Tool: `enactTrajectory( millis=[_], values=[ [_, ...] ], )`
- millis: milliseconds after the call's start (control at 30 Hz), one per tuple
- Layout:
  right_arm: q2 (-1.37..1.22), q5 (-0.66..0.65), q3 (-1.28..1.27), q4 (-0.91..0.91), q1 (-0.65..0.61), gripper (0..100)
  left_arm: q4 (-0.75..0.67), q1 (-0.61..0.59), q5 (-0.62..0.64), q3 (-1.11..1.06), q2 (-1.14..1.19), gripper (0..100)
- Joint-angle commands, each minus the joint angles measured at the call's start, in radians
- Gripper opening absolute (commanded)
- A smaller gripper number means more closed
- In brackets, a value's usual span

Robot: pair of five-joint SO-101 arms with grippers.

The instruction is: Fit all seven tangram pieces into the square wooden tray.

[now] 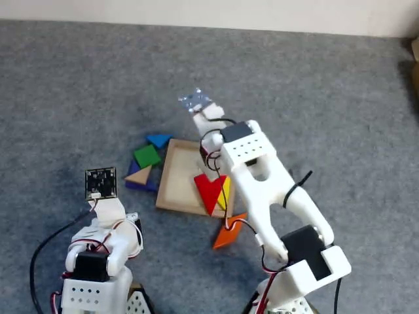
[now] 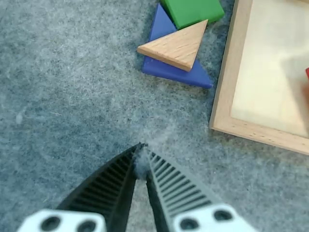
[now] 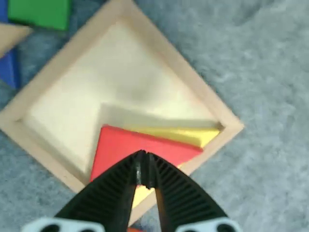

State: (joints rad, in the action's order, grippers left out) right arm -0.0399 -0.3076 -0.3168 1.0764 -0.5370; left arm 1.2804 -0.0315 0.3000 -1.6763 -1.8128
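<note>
The red triangle (image 1: pixel 209 190) and yellow piece (image 1: pixel 226 191) are in the tray (image 1: pixel 175 171), the green square (image 1: pixel 146 156) and four others lie beside it, and the left gripper (image 2: pixel 140 159) and right gripper (image 3: pixel 144 164) are both pinched shut, empty.

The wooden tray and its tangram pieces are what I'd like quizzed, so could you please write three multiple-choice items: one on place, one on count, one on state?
1. Where is the orange piece relative to the tray?
A. Inside it.
B. Outside it, on the grey mat.
C. In a gripper.

2. How many pieces lie in the tray?
A. None.
B. Two.
C. Five.

3. How is the left gripper?
A. Shut, empty.
B. Shut on a piece.
C. Wide open.

Answers:
1 B, it lies on the mat off the tray's corner.
2 B, the red piece and yellow piece are inside.
3 A, its fingertips meet with nothing between.
</note>
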Motion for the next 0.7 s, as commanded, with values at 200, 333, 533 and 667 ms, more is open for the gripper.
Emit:
enactTrajectory(
  millis=[200, 333, 533, 667],
  values=[
    [0.059, 0.011, -0.028, 0.194, -0.005, 0.5, 0.005, -0.007, -0.008, -0.019, -0.004, 1],
    [0.056, 0.011, -0.036, 0.194, -0.074, 0.5, 0.005, -0.007, -0.008, -0.019, -0.004, 1],
    [0.056, 0.017, -0.091, 0.133, -0.160, 0.5, 0.005, -0.007, -0.008, -0.019, -0.004, 1],
    [0.056, 0.018, -0.127, 0.058, -0.186, 0.5, 0.005, -0.007, -0.008, -0.019, -0.004, 1]
  ],
)
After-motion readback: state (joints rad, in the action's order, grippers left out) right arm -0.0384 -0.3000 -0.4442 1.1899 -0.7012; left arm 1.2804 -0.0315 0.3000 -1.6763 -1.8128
